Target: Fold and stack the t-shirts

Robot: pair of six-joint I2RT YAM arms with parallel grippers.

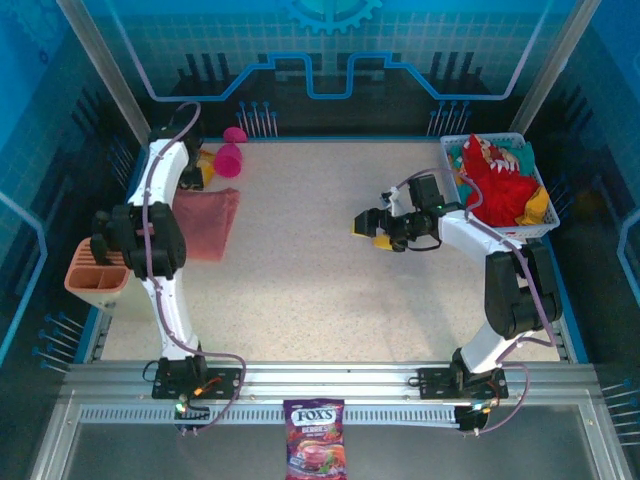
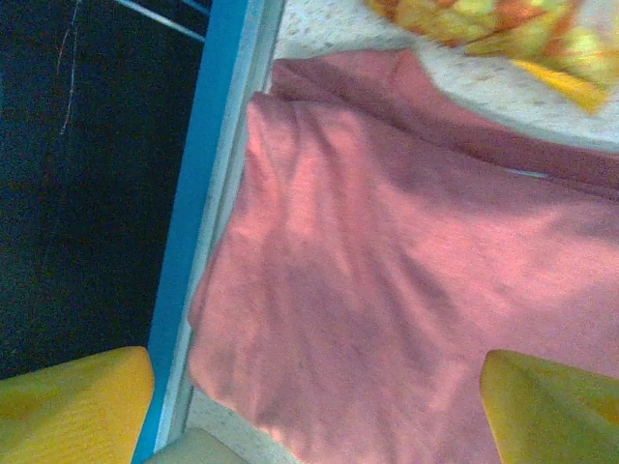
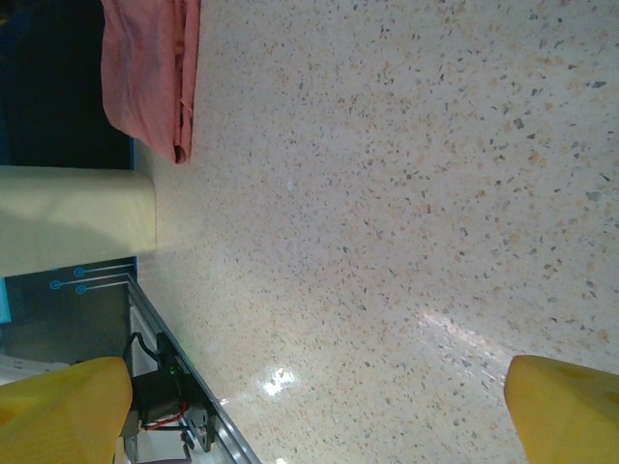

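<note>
The salmon-pink t-shirt lies folded flat at the table's left edge. My left gripper hangs above its left side and is open. In the left wrist view its yellow fingertips stand wide apart over the pink cloth, and the gripper holds nothing. The bright red t-shirt with white print is bunched in the white basket at the back right. My right gripper is open over bare table near the middle. Between its fingers I see speckled tabletop, with the pink shirt far off.
A magenta goblet and an orange-yellow snack packet lie just behind the pink shirt. A peach-coloured holder hangs off the left edge. A candy bag lies in front of the rail.
</note>
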